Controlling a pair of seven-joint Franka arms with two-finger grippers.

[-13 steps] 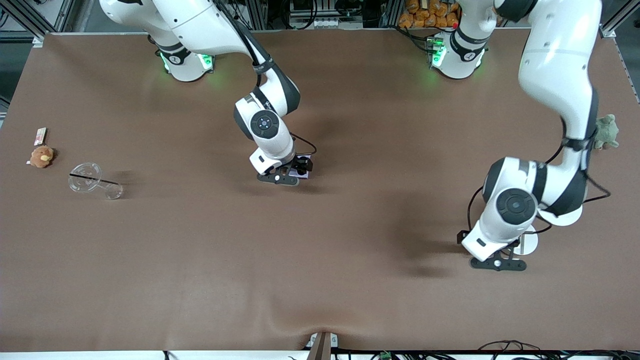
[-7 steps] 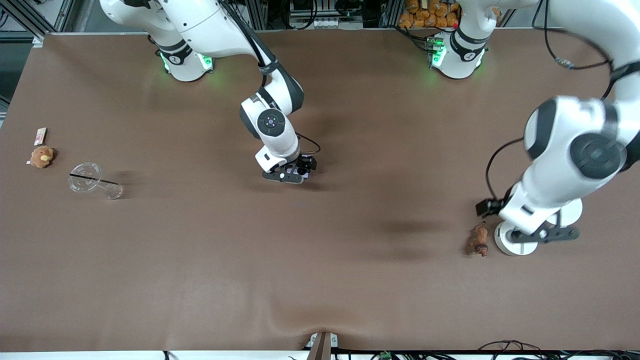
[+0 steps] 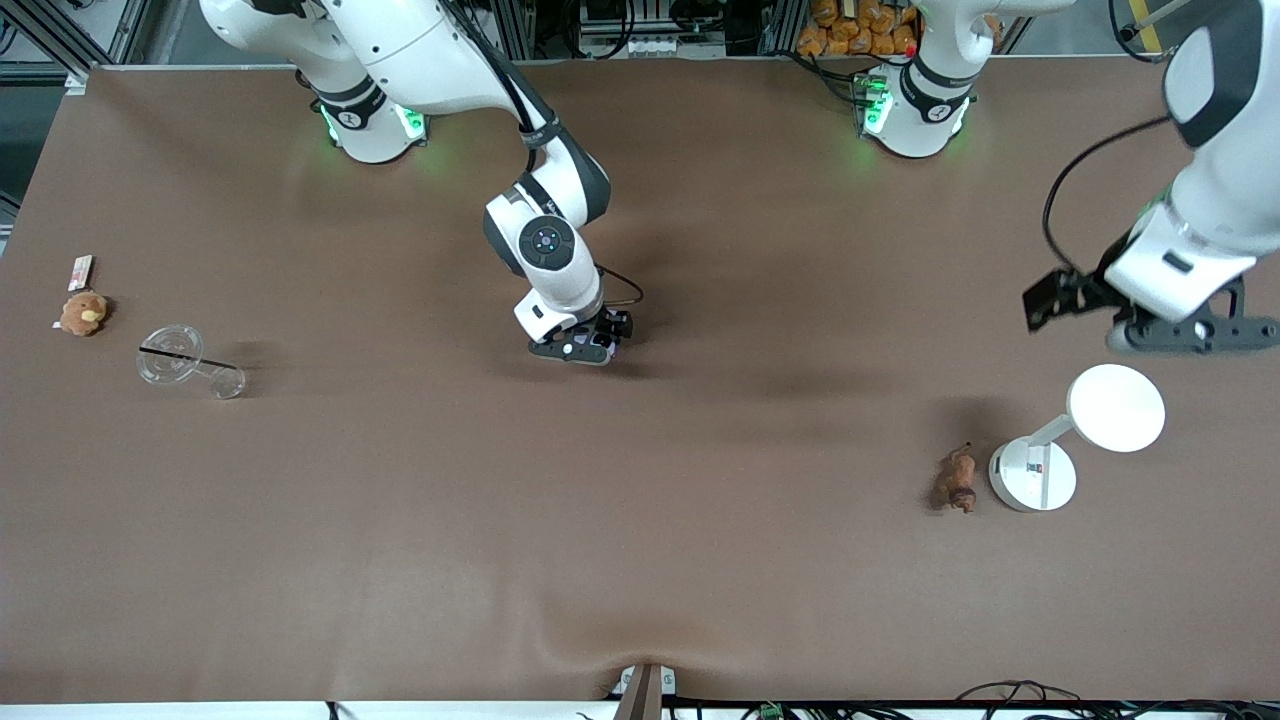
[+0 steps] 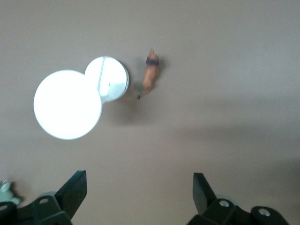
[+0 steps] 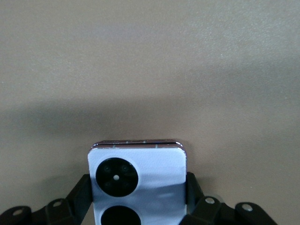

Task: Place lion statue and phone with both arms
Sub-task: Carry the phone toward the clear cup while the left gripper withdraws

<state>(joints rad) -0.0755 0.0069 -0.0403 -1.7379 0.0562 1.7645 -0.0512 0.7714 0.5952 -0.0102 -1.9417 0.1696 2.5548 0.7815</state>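
The lion statue (image 3: 958,478) is a slim brown figurine lying on the table, right beside the round base of a white lamp (image 3: 1032,475). It also shows in the left wrist view (image 4: 151,75). My left gripper (image 3: 1190,335) is open and empty, up in the air over the table by the lamp, well apart from the lion. Its jaws stand wide in the left wrist view (image 4: 140,197). My right gripper (image 3: 590,342) is low over the middle of the table, shut on the lavender phone (image 5: 140,183), one finger on each side edge.
The lamp's white disc head (image 3: 1115,407) stands above its base. At the right arm's end are a tan plush toy (image 3: 83,312), a white-and-red card (image 3: 80,270) and a clear glass on its side (image 3: 185,362). A green plush shows in the left wrist view (image 4: 5,190).
My left gripper has let go of the lion, risen and drawn back toward the robots' side. The lion stays beside the lamp base. My right gripper has lowered slightly and closed on the phone.
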